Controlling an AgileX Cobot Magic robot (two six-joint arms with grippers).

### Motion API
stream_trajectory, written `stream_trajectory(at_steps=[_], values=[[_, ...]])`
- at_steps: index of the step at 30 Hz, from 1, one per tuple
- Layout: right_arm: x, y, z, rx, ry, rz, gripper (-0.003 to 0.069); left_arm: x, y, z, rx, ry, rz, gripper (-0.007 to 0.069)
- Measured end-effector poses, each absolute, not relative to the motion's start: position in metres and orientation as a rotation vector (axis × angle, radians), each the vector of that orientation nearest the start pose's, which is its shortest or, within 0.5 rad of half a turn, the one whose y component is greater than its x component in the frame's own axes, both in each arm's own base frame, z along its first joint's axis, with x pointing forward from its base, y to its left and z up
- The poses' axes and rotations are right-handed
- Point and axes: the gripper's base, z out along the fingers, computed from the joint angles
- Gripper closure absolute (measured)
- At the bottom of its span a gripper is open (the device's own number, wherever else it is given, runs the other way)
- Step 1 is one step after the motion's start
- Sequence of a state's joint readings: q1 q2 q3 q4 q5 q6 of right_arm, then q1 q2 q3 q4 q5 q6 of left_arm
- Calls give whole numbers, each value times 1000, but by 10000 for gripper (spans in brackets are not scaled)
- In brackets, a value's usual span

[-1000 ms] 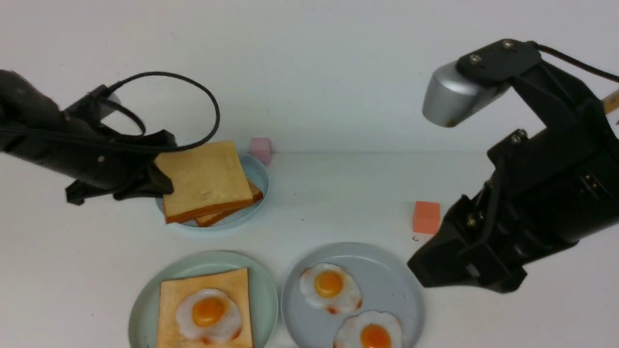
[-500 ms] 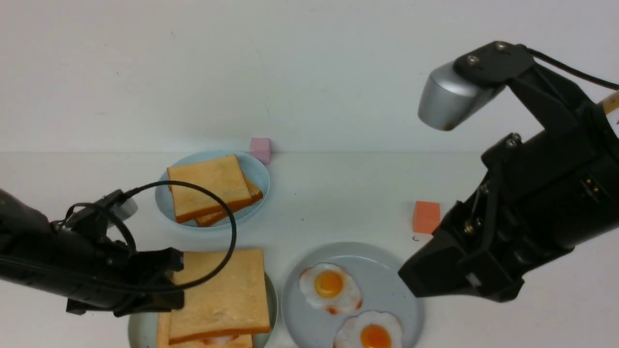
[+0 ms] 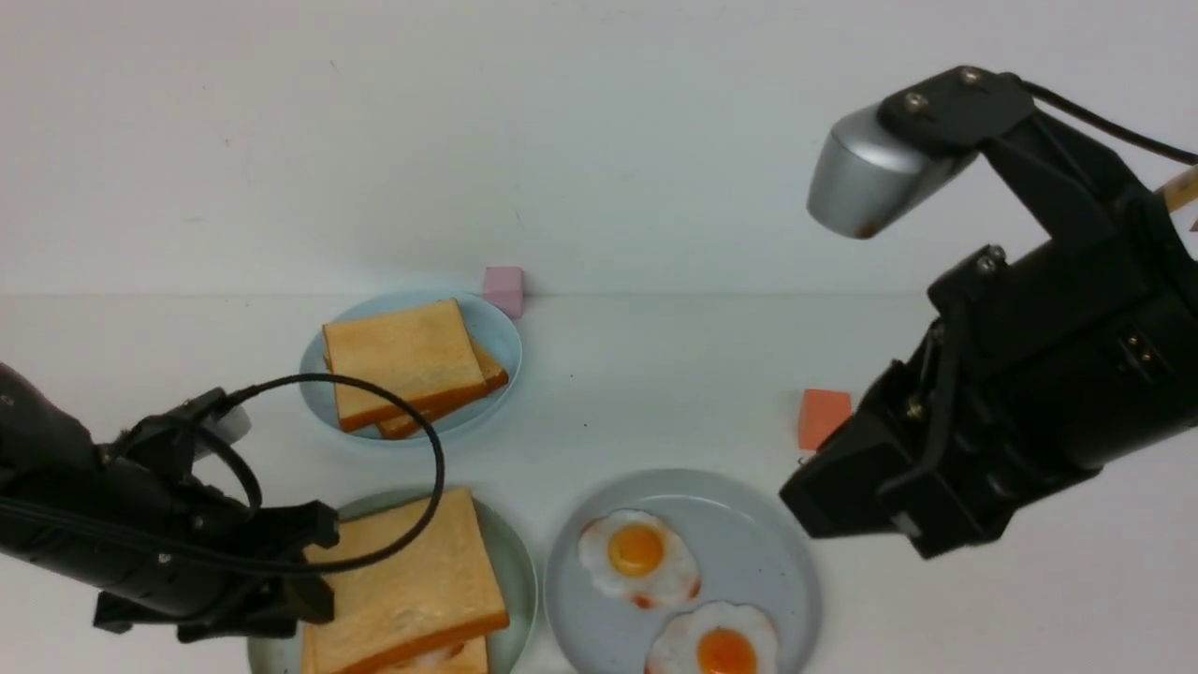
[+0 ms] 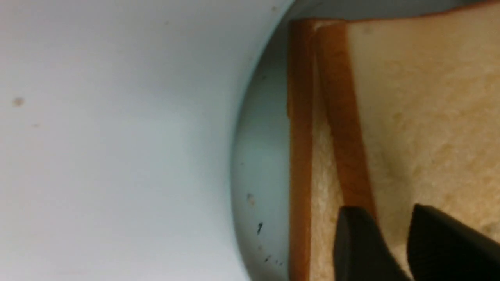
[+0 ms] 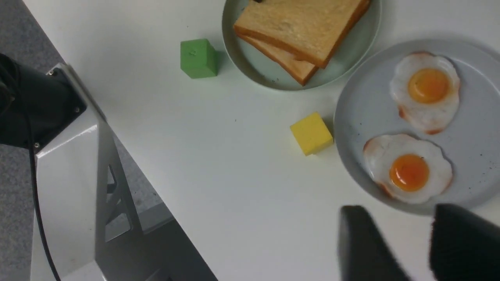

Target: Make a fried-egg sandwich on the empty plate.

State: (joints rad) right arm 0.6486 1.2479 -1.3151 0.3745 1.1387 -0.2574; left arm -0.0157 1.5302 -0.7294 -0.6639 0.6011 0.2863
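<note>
The plate (image 3: pixel 520 573) looks smooth with a dull sheen; the fried-egg sandwich (image 3: pixel 412 599) has matt, rough, spongy toast faces.

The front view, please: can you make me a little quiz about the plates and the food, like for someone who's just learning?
1. How many fried eggs lie on the grey plate?
2. True or false: on the green plate, the top toast sits perfectly square over the bottom slice.
3. Which block stands by the far rim of the blue plate? A. pink block B. yellow block C. green block

Key: 1. Two. 2. False, it lies skewed, so a corner of the slice below sticks out. 3. A.
</note>
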Motion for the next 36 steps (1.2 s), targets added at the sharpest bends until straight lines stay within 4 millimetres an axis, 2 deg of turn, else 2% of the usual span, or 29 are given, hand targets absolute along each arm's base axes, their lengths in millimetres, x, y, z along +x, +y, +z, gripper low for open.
stream_trajectory(at_steps=[3, 5, 6, 8, 10, 11, 16, 18, 19, 20, 22, 26, 29, 34, 36], values=[[173, 168, 387, -1053, 2354, 642, 596, 257, -34, 197, -270, 2734, -549, 283], [170, 165, 376, -1019, 2372, 631, 659, 253, -34, 209, -267, 2718, -551, 251], [170, 163, 377, -1009, 2364, 630, 664, 252, -35, 211, -268, 2717, -554, 249], [163, 149, 358, -936, 2331, 578, 671, 245, -38, 223, -249, 2706, -593, 239], [158, 141, 354, -902, 2271, 553, 671, 240, -41, 230, -204, 2696, -619, 243], [149, 129, 338, -865, 2184, 510, 671, 232, -50, 239, -106, 2680, -660, 262], [117, 99, 287, -693, 2040, 527, 669, 190, -79, 268, 180, 2564, -774, 419], [102, 86, 270, -593, 1975, 569, 669, 161, -84, 280, 286, 2480, -787, 520], [102, 86, 267, -592, 1986, 570, 669, 160, -84, 279, 285, 2484, -787, 528], [93, 78, 256, -543, 1953, 589, 668, 142, -84, 283, 333, 2433, -792, 581], [85, 70, 244, -514, 1910, 590, 666, 116, -80, 286, 360, 2365, -799, 638], [76, 61, 233, -508, 1831, 568, 665, 71, -66, 281, 350, 2217, -809, 638], [75, 59, 236, -493, 1780, 565, 662, 53, -58, 275, 341, 2108, -795, 638], [75, 58, 239, -478, 1744, 561, 659, 38, -49, 282, 310, 1919, -774, 638], [75, 58, 239, -477, 1743, 561, 659, 35, -48, 284, 307, 1894, -774, 638]])
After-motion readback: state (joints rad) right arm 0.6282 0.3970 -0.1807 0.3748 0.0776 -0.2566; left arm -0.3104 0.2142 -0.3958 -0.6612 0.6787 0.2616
